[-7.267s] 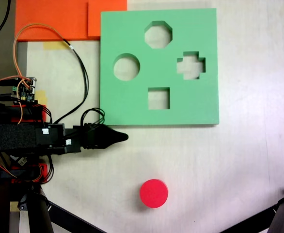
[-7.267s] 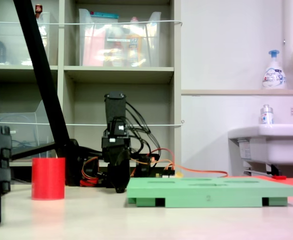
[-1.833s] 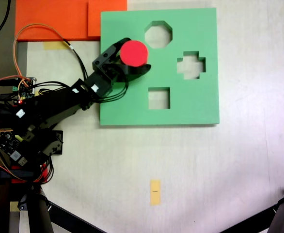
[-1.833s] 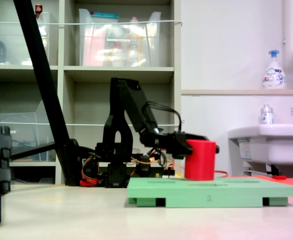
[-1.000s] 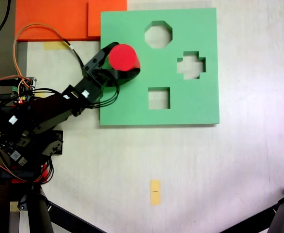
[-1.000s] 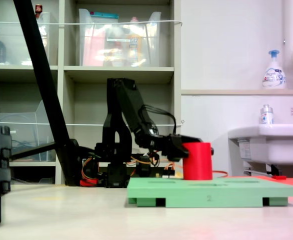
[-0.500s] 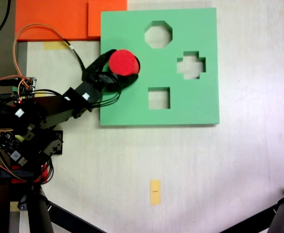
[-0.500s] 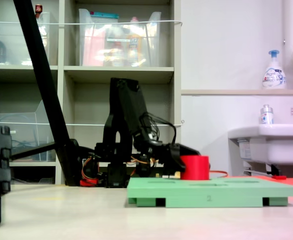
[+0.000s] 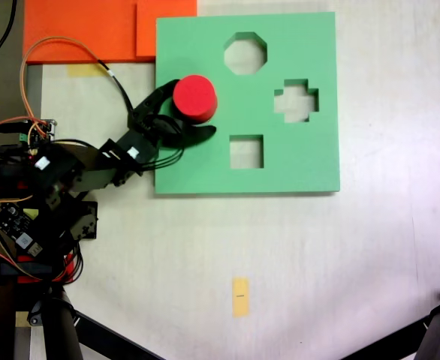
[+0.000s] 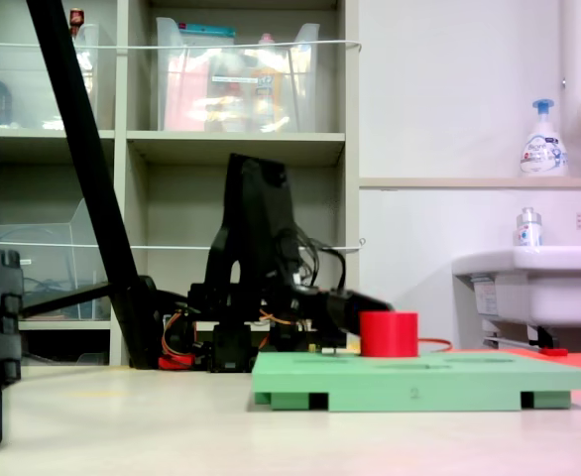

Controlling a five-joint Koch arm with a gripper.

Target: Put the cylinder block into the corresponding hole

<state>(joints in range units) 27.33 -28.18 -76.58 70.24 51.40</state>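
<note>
Reading the board (image 10: 419, 379): a faint number 2.
Fingers (image 9: 181, 118): I had them spread beside the cylinder block (image 9: 195, 97).
Room: the round hole lay below.

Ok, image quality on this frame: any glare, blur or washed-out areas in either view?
First exterior view: sharp and evenly lit, though the pale table looks washed out toward the right; the cylinder block is crisp. Second exterior view: the white wall is bright, while the arm reads as a dark silhouette.
</note>
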